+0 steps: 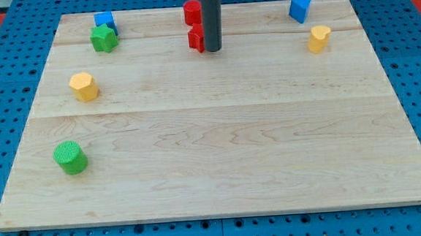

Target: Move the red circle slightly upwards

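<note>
The wooden board (220, 154) lies flat on a blue pegboard surface (4, 94), and the dark rod comes straight down near the middle of the board's top edge, with my tip (212, 50) resting on the wood. There are no jaws on this arm to be open or closed, just the plain rod. Two red pieces sit right by it, both partly hidden behind the rod: the upper one, the red circle (191, 11), is almost at the top edge and just left of the rod, and the lower red block (196, 38) sits directly below it, touching or nearly touching the rod's left side just above the tip; its shape I cannot make out. Toward the top left corner a blue block (104, 21) sits just behind a green star-like block (104, 39), the two touching. Further down the left side is a yellow hexagonal block (83, 86), and lower still, a green cylinder (70, 157). Near the top right corner are a blue triangular block (300, 9) and a yellow block (319, 38).
</note>
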Robot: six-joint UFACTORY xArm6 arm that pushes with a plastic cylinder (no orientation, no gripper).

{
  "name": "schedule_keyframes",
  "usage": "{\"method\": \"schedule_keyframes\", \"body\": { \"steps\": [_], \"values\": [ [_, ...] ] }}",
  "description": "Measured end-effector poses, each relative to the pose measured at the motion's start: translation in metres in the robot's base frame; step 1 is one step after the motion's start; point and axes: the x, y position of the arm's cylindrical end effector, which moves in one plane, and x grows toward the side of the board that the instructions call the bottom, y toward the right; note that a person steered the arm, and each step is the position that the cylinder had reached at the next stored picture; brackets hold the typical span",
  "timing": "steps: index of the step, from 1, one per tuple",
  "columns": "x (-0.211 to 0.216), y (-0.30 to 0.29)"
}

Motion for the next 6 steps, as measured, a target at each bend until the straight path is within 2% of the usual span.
{"method": "schedule_keyframes", "body": {
  "steps": [1,4,6],
  "values": [
    [0.019,0.002],
    [0.010,-0.082],
    [-0.048,-0.090]
  ]
}}
